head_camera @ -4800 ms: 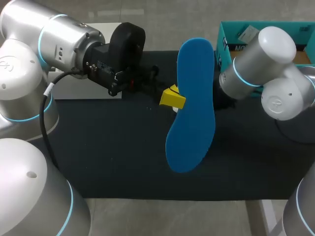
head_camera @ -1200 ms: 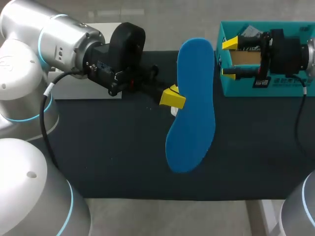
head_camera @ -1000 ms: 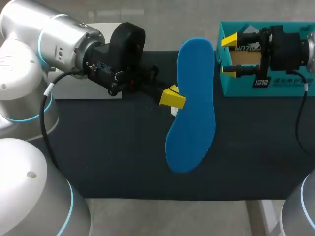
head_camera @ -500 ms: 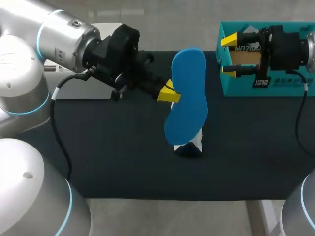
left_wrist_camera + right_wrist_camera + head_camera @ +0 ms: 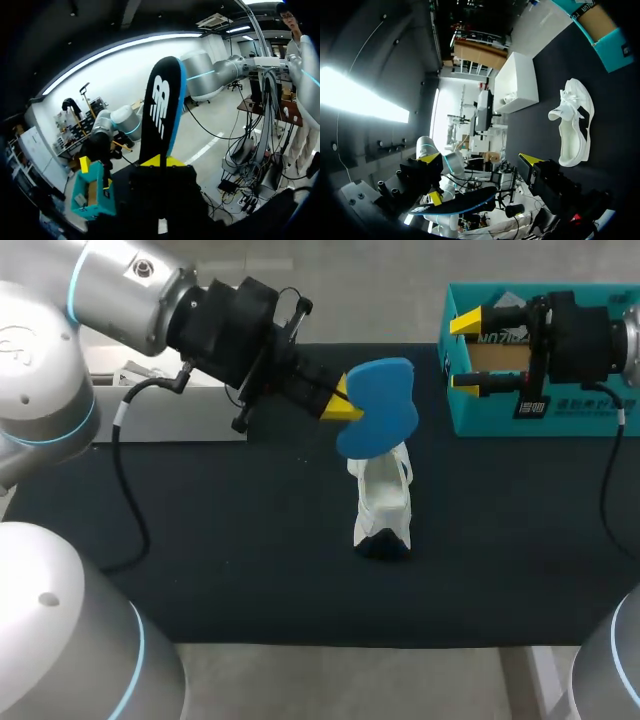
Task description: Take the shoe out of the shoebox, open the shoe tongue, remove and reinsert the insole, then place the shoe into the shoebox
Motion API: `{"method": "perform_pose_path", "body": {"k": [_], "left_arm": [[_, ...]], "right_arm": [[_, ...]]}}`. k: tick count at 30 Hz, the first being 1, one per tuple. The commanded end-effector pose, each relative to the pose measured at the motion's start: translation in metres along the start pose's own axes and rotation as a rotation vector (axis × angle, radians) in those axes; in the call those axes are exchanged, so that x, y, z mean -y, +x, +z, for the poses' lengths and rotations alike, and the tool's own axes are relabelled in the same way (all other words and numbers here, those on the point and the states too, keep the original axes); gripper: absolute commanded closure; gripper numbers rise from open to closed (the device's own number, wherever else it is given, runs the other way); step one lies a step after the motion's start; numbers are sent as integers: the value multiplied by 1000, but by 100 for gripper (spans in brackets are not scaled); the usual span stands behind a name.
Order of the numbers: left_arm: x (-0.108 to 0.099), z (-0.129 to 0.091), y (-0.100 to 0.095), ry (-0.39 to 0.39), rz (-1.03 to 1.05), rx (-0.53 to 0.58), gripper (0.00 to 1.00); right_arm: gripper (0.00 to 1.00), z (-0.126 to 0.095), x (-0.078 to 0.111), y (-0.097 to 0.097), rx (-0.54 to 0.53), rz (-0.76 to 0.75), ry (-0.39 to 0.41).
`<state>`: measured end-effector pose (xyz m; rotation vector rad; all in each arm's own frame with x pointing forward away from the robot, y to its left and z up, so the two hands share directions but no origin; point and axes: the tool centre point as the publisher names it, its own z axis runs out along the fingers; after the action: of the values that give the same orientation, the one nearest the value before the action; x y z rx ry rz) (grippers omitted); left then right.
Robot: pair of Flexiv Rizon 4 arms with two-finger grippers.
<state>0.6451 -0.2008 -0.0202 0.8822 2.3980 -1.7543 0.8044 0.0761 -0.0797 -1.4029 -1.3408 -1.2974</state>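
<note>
The left gripper point(image 5: 343, 408) is clamped on the thin, flat blue foam insole point(image 5: 380, 406), held above the far end of the white shoe point(image 5: 383, 502). The insole's black underside point(image 5: 159, 107) carries a white logo. The shoe stands on a dark matte mat point(image 5: 200, 540), its heel dark. Right of the shoe and farther back is the teal cardboard shoebox point(image 5: 500, 422) with print on its side. The right gripper point(image 5: 465, 355) is over the box's near end, fingers wide apart. A white box point(image 5: 170, 420) sits left of the shoe.
</note>
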Motion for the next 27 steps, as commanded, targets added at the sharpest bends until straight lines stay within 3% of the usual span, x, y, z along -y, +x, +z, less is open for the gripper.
{"method": "perform_pose_path", "body": {"k": [1,2,6,8,14,23,27], "left_arm": [[5,-1,7,-106,226,82,100],[5,-1,7,-106,226,82,100],[-36,-4,3,-260,754,-14,100],[-42,-4,0,-252,772,42,100],[-60,-3,-20,-305,1076,120,100],[-74,0,-33,-350,1117,77,100],[-84,7,-43,-378,1111,73,100]], "right_arm": [[0,1,0,0,4,1,-1],[0,1,0,0,4,1,-1],[0,1,0,0,4,1,-1],[0,1,0,0,4,1,-1],[0,1,0,0,4,1,-1],[0,3,1,1,-13,7,-9],[0,7,2,4,-57,17,-59]]}}
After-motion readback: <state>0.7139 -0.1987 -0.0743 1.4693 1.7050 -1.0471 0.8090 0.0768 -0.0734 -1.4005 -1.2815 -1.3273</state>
